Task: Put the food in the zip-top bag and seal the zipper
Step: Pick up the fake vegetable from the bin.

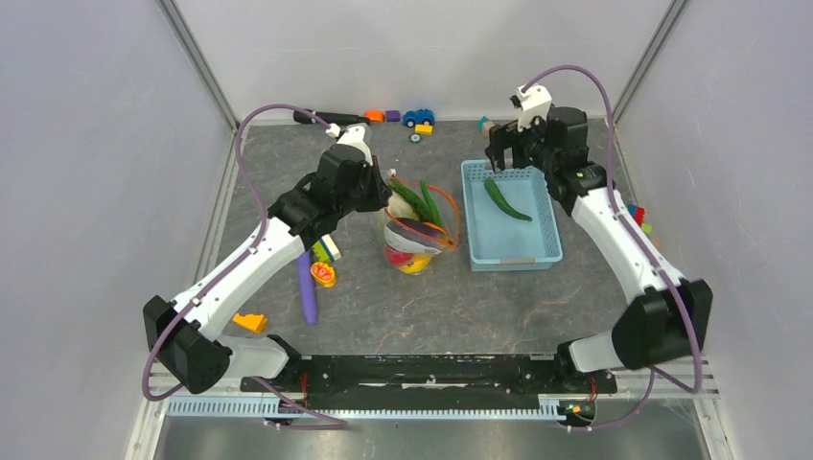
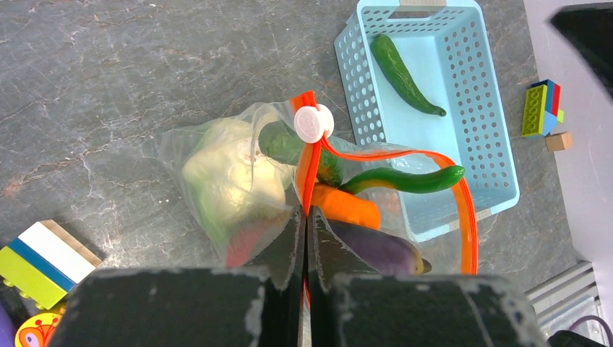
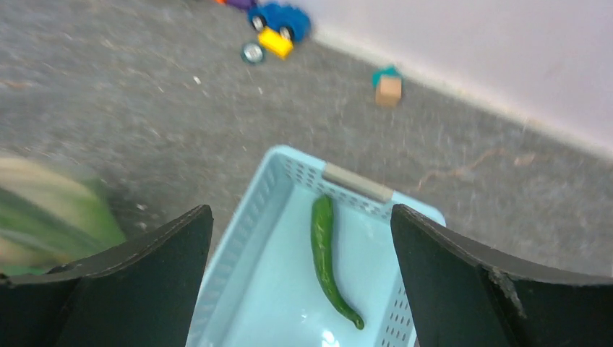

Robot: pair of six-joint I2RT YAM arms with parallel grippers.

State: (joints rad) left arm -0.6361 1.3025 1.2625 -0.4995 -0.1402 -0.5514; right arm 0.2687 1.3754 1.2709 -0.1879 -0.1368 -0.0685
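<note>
Left wrist view alone showed left pincer (image 2: pixel 305 217) pinching the bag (image 2: pixel 217 166) zipper (image 2: pixel 309 159); right pincer (image 3: pixel 300 211) gaped above 3-o'clock basket (image 3: pixel 238 267) holding cucumber (image 3: pixel 323 253).

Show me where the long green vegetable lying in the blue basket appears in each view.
Top external: green vegetable, right of centre, diagonal.
Left wrist: green vegetable, upper right.
Right wrist: green vegetable, bottom centre.
Shared landmark: the blue basket holding it.

Pale lilac walls (image 1: pixel 412 48) enclose a dark grey marbled tabletop (image 1: pixel 403 307) on three sides
</note>
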